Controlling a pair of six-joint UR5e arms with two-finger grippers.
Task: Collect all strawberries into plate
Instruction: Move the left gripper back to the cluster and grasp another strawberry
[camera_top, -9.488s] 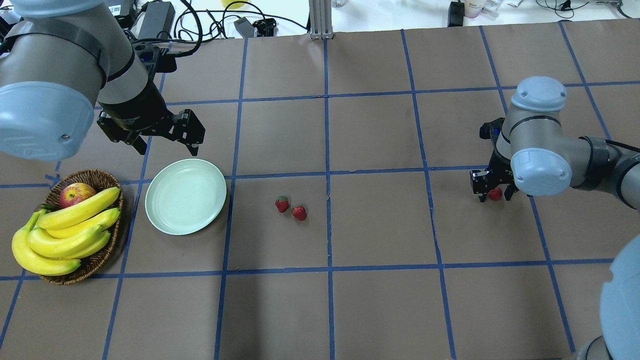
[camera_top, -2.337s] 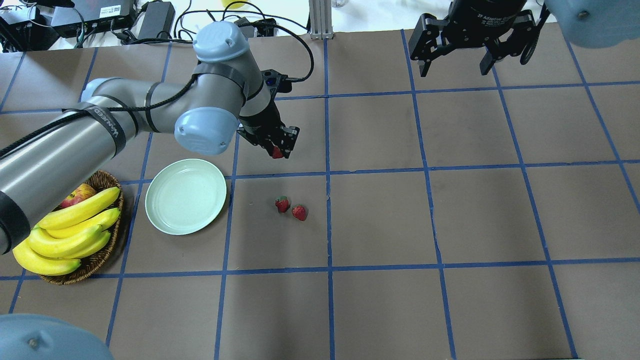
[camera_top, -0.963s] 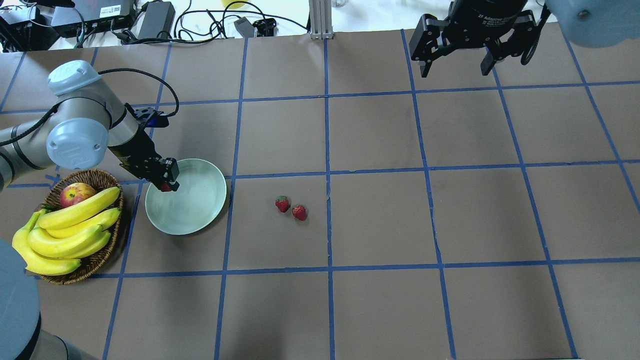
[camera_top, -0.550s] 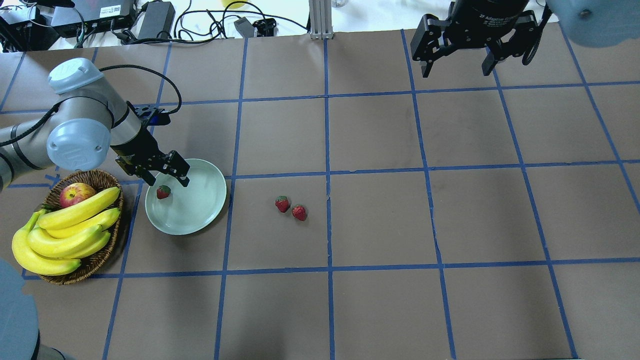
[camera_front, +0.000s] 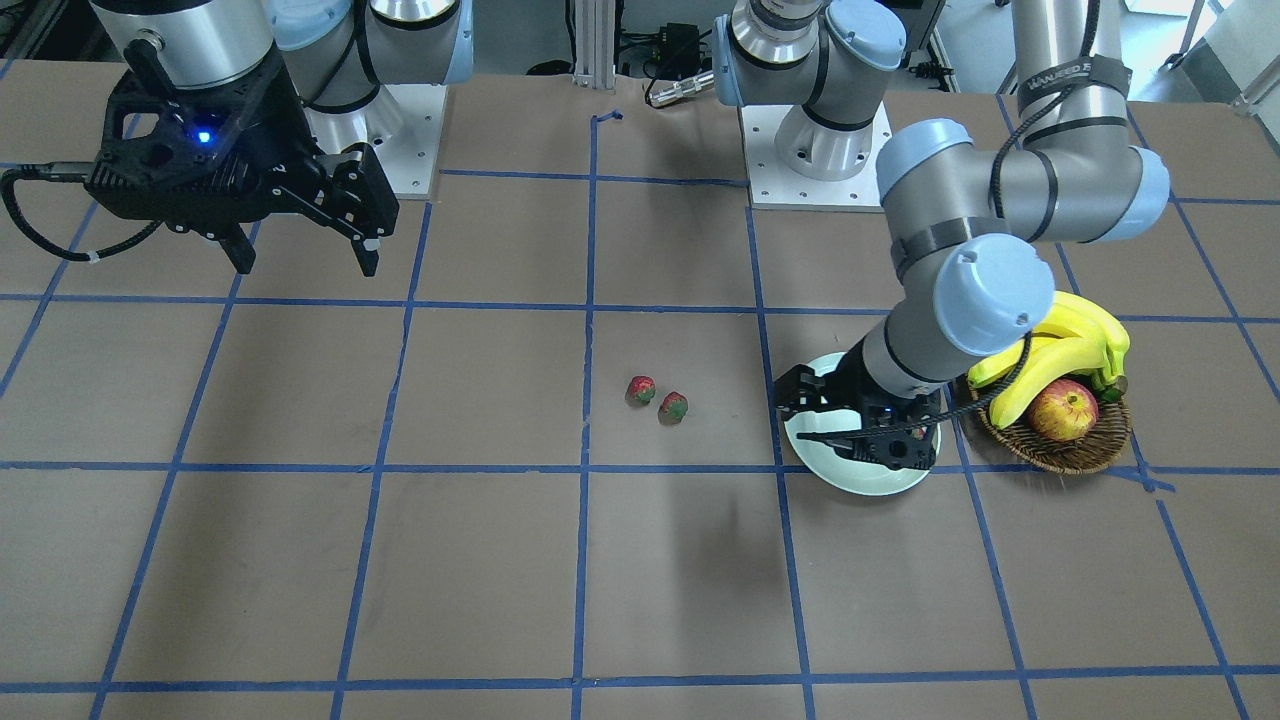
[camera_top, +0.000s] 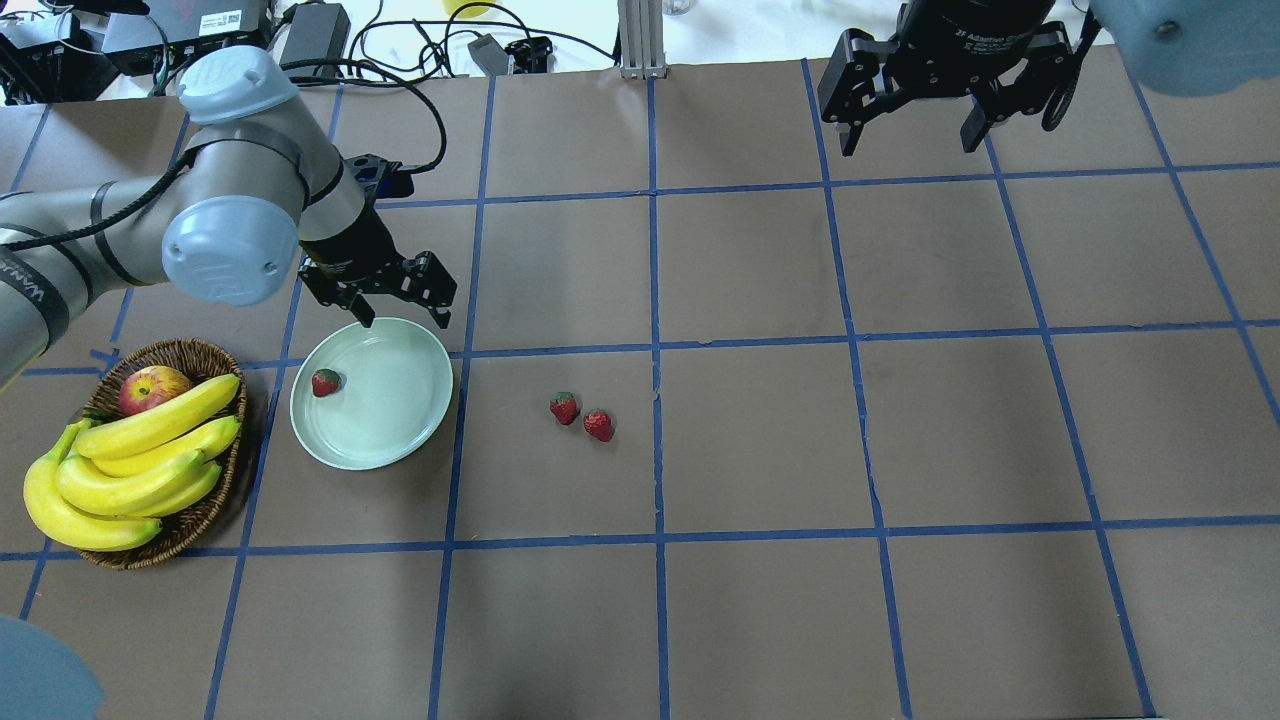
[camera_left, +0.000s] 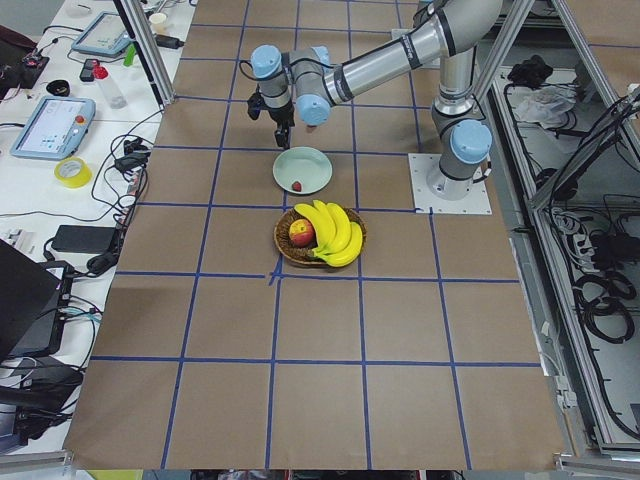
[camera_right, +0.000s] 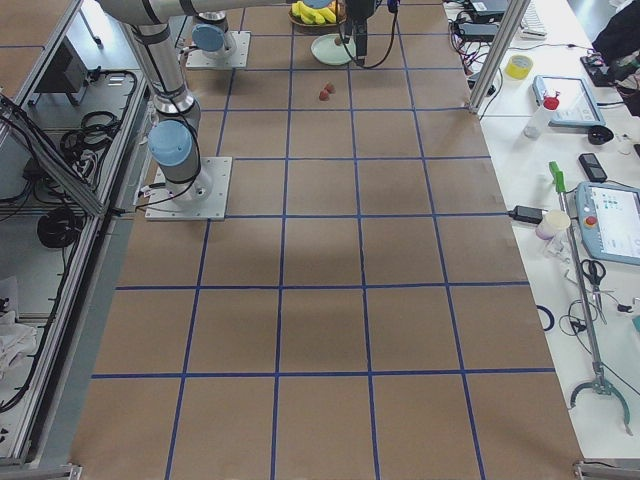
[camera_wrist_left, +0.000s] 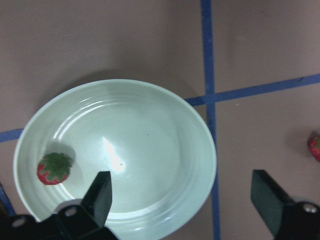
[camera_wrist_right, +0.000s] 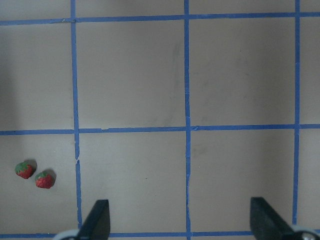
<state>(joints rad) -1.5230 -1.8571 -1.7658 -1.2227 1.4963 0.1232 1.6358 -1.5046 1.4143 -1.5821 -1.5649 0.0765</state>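
One strawberry lies in the pale green plate, near its left rim; it also shows in the left wrist view. Two more strawberries lie side by side on the brown table, right of the plate. My left gripper is open and empty above the plate's far rim. My right gripper is open and empty, held high over the far right of the table. The right wrist view shows the two loose berries at its lower left.
A brown wicker basket with bananas and a red-yellow apple stands just left of the plate. Cables and power bricks lie along the far edge, next to an aluminium post.
My left gripper carried a strawberry to the plate, opened and left it there, then rose and moved to the plate's far rim. The right gripper has stayed still lately.
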